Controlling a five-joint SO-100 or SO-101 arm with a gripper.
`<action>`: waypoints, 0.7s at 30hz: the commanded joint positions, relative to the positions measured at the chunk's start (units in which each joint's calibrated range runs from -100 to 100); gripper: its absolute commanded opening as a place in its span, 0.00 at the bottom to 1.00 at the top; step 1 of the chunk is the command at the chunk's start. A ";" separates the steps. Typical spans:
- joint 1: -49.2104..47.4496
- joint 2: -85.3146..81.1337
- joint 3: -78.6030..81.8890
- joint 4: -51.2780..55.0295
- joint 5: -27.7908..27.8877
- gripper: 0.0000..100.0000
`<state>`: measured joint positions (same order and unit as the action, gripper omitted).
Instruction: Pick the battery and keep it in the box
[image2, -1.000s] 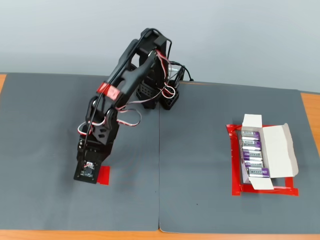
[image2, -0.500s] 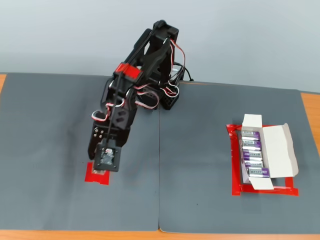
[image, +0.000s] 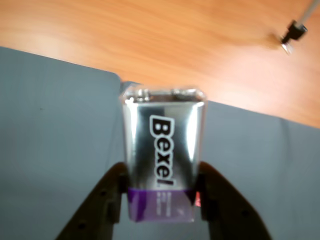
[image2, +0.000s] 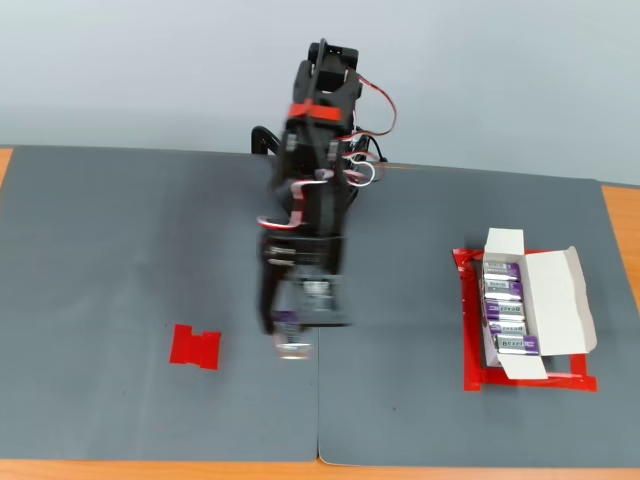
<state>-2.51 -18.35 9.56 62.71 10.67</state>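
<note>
The gripper (image: 161, 200) is pinching a battery (image: 162, 155) by its purple end, both fingers (image: 102, 200) pressing on its sides. It is hanging above the grey mat (image2: 120, 250), between a red marker (image2: 195, 347) and the box (image2: 530, 310), well apart from the box.

Wrist view: gripper (image: 161, 200) fingers (image: 102, 202) cut off by bottom edge; only upper parts show, dark and soft-focused. Battery (image: 163, 155) purple end hides small print, too blurred to read. Small metal-tipped object (image: 292, 31) at top right on the wooden surface, partly cut by the edge, blurred, cannot tell what it is.

Fixed view: lower arm and gripper (image2: 290, 345) motion-blurred; jaw outline not separable from held battery (image2: 291, 338). Box (image2: 522, 305): labels of batteries inside too small to read. Red tape rectangle (image2: 468, 330) partly covered by box flaps.
</note>
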 joint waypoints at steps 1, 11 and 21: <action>-7.01 -3.14 -3.64 0.14 -0.23 0.03; -24.39 -2.38 -3.10 0.23 -0.17 0.03; -36.40 -0.94 -2.73 0.23 -0.23 0.03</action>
<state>-36.40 -18.35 9.56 62.88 10.62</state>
